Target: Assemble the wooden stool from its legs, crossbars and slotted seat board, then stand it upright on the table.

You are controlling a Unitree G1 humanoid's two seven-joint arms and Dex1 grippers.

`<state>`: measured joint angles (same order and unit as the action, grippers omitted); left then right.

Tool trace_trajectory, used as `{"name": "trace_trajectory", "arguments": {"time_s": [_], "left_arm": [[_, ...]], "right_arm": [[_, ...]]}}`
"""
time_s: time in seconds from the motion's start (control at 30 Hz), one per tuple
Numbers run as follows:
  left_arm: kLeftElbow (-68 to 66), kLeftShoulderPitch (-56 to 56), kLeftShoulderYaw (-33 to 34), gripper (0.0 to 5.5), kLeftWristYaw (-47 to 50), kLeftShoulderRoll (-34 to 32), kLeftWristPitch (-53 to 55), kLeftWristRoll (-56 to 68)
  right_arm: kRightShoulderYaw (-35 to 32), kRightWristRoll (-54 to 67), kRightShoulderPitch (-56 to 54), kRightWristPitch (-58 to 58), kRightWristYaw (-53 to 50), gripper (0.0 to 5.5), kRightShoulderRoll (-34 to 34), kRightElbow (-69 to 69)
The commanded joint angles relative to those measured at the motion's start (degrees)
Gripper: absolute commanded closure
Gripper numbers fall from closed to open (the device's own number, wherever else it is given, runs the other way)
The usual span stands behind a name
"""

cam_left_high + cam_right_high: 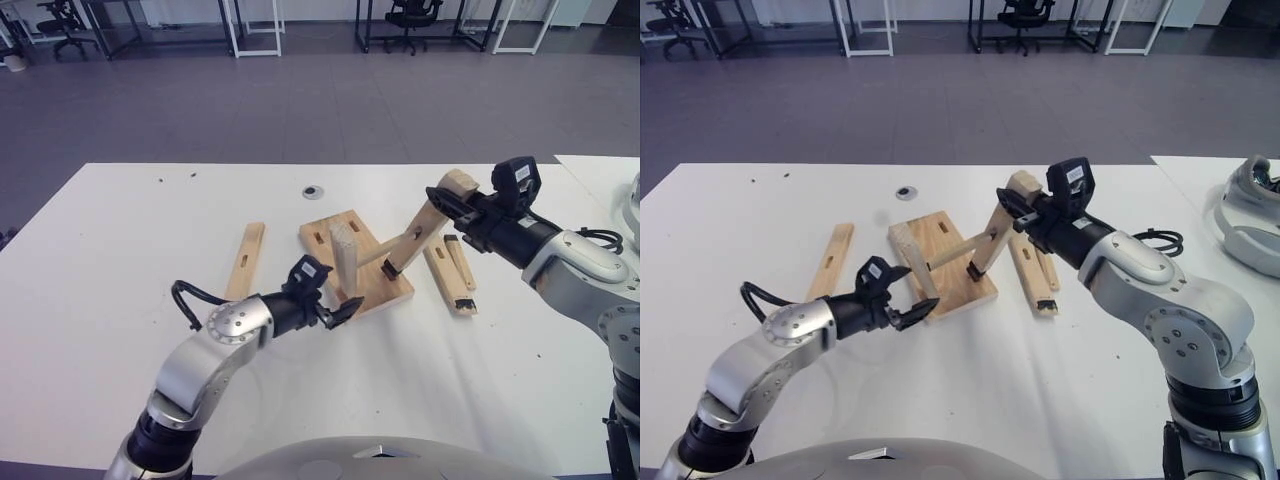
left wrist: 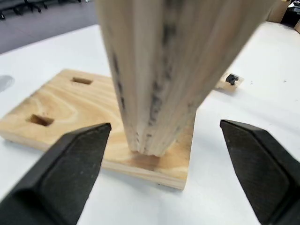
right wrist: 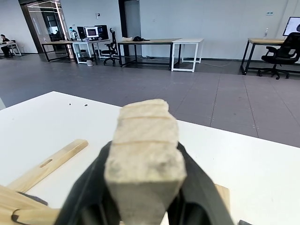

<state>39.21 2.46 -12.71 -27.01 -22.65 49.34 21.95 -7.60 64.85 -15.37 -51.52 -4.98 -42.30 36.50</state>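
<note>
At the seat board's (image 1: 325,238) near edge the left gripper (image 1: 343,310) is spread wide, one finger on either side of the upright leg (image 1: 345,255) standing on the board, neither touching it. A crossbar (image 1: 378,253) runs from that leg to a tilted leg (image 1: 420,232) at the board's right side, its top clamped in the right gripper (image 1: 455,203). One loose leg (image 1: 246,260) lies left of the board, two loose pieces (image 1: 445,283) right of it, all on the white table (image 1: 120,260).

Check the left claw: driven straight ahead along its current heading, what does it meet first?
The upright leg standing on the seat board. The left claw is open and the leg sits roughly centred just ahead of it, so the leg would probably slide into the opening rather than hit a tip. Exact depth is unclear.
</note>
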Motion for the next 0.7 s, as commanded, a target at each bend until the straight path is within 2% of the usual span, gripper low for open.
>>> {"name": "trace_trajectory", "arguments": {"time_s": [0.03, 0.13, 0.2, 0.27, 0.4, 0.5, 0.7], "left_arm": [[5.83, 2.11, 20.81, 1.21, -9.06, -9.99, 0.51, 11.67], [4.50, 10.05, 36.13, 1.21, -10.26, -14.52, 2.08, 28.80], [1.68, 20.23, 39.30, 1.21, -0.73, -12.93, 1.48, 42.32], [-1.26, 27.69, 35.17, 1.21, 10.01, -8.62, 3.02, 44.59], [-3.44, 29.68, 22.09, 1.21, 22.23, -2.64, 6.64, 40.61], [-3.08, 25.24, 11.19, 1.21, 22.58, -3.78, 7.06, 31.32], [-2.97, 20.35, 2.97, 1.21, 18.83, -7.83, 2.54, 18.68]], "right_arm": [[2.80, -1.35, 0.92, -5.40, -0.29, 4.49, -0.38, -1.88], [2.71, -1.11, 0.07, -6.55, -1.79, 4.49, -0.12, -1.98], [2.90, -0.29, -1.13, -7.50, -2.57, 4.49, 0.28, -1.94], [3.30, 0.42, -2.02, -8.27, -3.37, 4.49, 0.80, -1.80], [3.80, 1.10, -3.03, -9.63, -4.09, 4.49, 1.72, -1.58], [3.98, 1.66, -3.69, -10.49, -4.67, 4.49, 2.36, -1.54], [3.46, 3.12, -4.91, -12.08, -5.33, 4.49, 3.34, -2.21]]}}
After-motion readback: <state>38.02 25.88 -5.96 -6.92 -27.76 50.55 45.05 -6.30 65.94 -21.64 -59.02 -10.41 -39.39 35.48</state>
